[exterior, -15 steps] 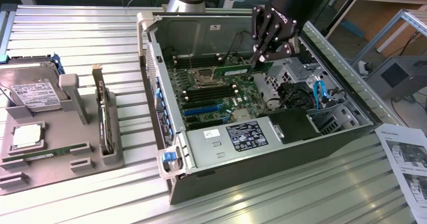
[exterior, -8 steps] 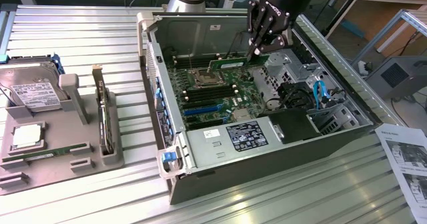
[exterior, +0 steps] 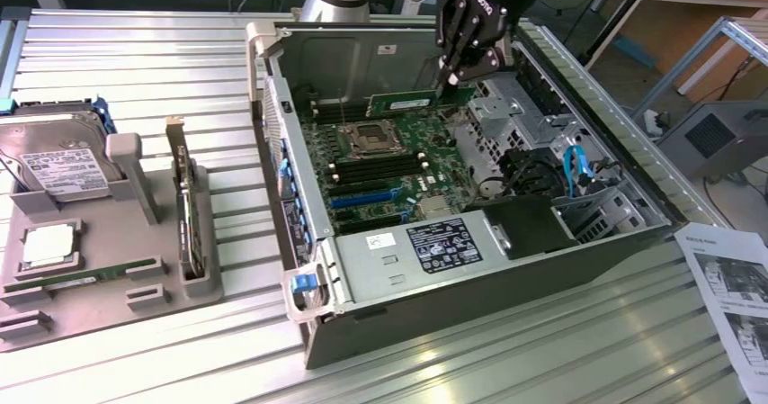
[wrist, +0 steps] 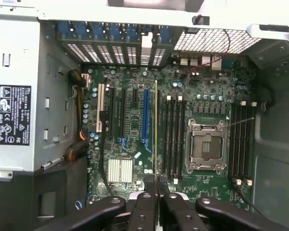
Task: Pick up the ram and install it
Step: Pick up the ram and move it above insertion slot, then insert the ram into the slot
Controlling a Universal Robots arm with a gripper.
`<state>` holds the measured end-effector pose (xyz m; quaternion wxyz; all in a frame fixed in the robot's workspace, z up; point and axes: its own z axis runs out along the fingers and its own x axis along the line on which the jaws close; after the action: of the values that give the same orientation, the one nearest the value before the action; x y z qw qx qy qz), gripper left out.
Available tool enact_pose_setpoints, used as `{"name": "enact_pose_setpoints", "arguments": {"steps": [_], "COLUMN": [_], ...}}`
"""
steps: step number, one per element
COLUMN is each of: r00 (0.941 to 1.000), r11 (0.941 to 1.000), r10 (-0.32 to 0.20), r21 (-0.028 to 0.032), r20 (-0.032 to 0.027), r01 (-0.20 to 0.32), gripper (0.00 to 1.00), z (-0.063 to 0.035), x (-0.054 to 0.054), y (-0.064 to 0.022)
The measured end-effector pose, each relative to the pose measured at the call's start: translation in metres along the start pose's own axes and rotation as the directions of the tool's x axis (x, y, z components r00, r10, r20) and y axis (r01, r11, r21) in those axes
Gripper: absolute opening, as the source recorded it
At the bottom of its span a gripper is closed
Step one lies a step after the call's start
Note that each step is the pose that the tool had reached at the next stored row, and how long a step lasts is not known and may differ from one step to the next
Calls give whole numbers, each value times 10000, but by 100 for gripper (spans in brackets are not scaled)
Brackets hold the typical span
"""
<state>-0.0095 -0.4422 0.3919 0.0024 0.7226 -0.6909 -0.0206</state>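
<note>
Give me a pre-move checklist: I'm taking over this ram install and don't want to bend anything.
1. Gripper shut on ram: ok.
2. Ram parallel to the slots: ok.
3. Slots empty: ok.
4. Ram directly over one slot: cannot tell; in the wrist view its edge sits beside them.
5. Ram seated: not ok; it hangs above the board.

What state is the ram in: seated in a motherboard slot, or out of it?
Out. The tool, shut on the ram, holds it above the motherboard; the memory slots look empty.
</note>
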Motion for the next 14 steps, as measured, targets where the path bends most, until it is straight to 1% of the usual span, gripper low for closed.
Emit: {"name": "enact_pose_setpoints", "arguments": {"steps": [2,14], "r00": [10000,10000], "r11": [10000,10000], "r10": [0,0], "r21": [0,0], "r20": [-1,0], "r01": [0,0], "gripper": [13,13], "z": [1,2], "x": [-23,-24], "y": [-2,-1]}}
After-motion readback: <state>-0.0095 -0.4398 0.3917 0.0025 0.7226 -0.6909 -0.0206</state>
